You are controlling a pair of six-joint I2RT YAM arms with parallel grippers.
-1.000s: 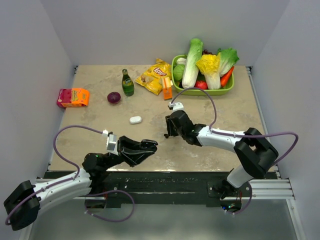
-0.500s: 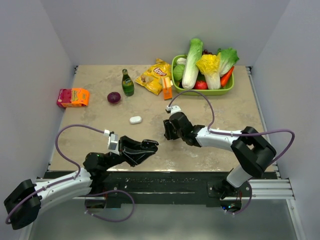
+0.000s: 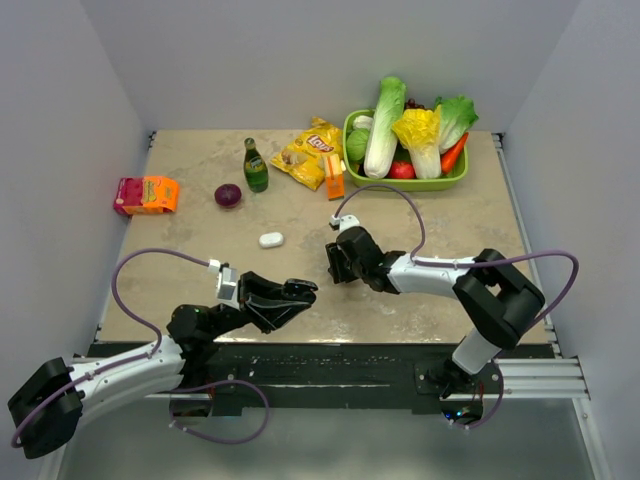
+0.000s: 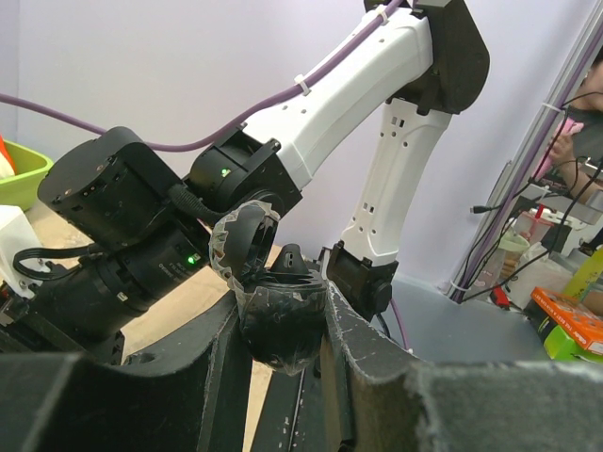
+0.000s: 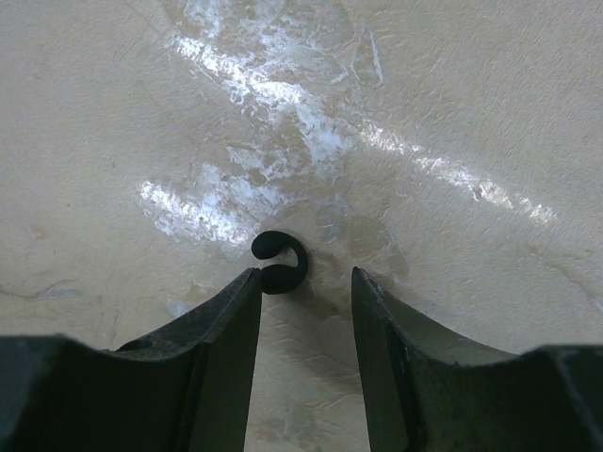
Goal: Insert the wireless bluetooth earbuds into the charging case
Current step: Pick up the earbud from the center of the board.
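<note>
While the left end effector (image 3: 298,291) hangs over the near edge of the desk (image 3: 190,250), it is clenched on a black case (image 4: 281,325), which the left wrist view shows pinched between both fingers with its lid (image 4: 241,241) hinged open and tilted up. Out toward the middle of the desk, the right end effector (image 5: 303,275) points down at the surface with its fingers released and spread apart. A single black earbud (image 5: 278,262) lies on the desk at the mouth of that gap, just beside one fingertip (image 5: 247,282) and perhaps touching it, though the wrist view is too close to be sure; the other fingertip stands clear of it. The earbud is well apart from the black case. A small white oval (image 3: 271,239), possibly a second case, rests on the desk to the left of the right end effector. Farther back stand a green bottle (image 3: 256,166) and a dark red onion (image 3: 228,195), with a yellow chip bag (image 3: 308,150) beside them, a red and orange pack (image 3: 146,194) at the left edge, and a green basket (image 3: 440,183) of vegetables in the far right corner.
</note>
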